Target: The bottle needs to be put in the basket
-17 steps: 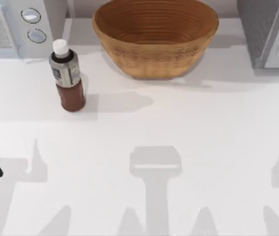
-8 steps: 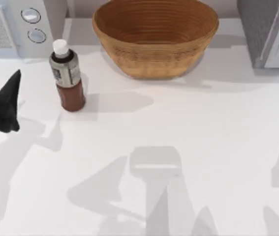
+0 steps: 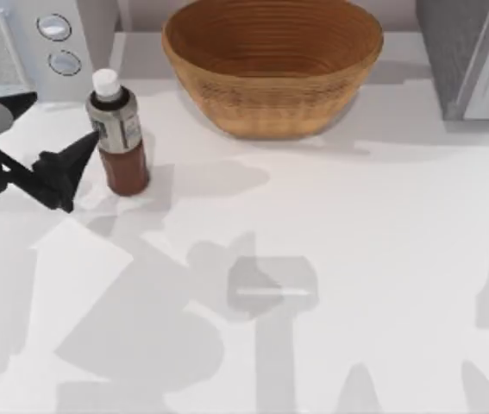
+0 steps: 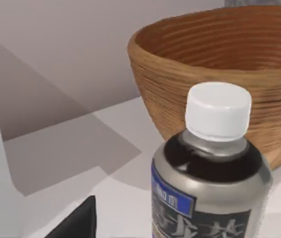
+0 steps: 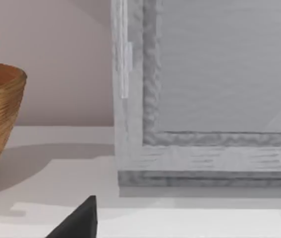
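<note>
The white desk carries the basket at the far middle, its ribbed tan wall rising well above the surface. At the far left corner stands a pale grey appliance with two round knobs, and at the far right a grey cabinet with a framed door; the right wrist view shows that framed door close up, with the basket's rim off to one side.

The bottle stands upright on the desk, left of the basket and apart from it, just in front of the knobbed appliance. Bare desk lies between bottle and basket.

The left hand is low at the desk's left side, its dark pointed fingertips aimed at the bottle and reaching just beside its label — whether they touch it cannot be told from above. The fingers look spread rather than pinched, with nothing gripped between them. In the left wrist view the bottle looms close — white cap, dark neck, silver label with blue print — with the basket right behind it and one dark fingertip at the edge.

The right hand shows as a single dark fingertip in its own wrist view; I cannot tell how wide it stands.
</note>
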Available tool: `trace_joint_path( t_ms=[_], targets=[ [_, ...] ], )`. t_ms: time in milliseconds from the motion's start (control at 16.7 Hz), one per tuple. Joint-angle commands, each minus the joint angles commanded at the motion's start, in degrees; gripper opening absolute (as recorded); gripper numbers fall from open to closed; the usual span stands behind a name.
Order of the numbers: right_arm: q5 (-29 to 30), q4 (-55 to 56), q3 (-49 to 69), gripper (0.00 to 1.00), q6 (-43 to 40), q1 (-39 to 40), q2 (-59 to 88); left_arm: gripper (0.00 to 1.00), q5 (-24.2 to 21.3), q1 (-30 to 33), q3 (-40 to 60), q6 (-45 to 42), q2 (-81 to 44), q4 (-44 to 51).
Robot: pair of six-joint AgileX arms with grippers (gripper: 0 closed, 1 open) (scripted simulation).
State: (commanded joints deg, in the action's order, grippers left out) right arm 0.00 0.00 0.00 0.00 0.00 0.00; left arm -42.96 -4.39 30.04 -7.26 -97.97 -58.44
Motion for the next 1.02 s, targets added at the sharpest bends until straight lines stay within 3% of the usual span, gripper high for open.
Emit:
trace_joint_path(
  t_ms=[240,420,780,1020],
  targets=[
    [0.00,0.00,0.00,1.00,0.00,0.00,0.00,1.00,-6.57,-0.53,4.80,-1.02,-14.92,-9.02],
    [0.00,0.00,0.00,1.00,0.00,0.00,0.00,1.00,-8.91,-0.69,6.64,-1.35,-19.77,-12.31],
    [0.00,0.00,0.00,1.00,0.00,0.00,0.00,1.00,-8.86,-0.32,6.74,-1.32,-20.14,-12.42],
    [0.00,0.00,0.00,1.00,0.00,0.00,0.00,1.00,-5.52,2.97,11.64,-0.42,-23.08,-11.44]
  ],
)
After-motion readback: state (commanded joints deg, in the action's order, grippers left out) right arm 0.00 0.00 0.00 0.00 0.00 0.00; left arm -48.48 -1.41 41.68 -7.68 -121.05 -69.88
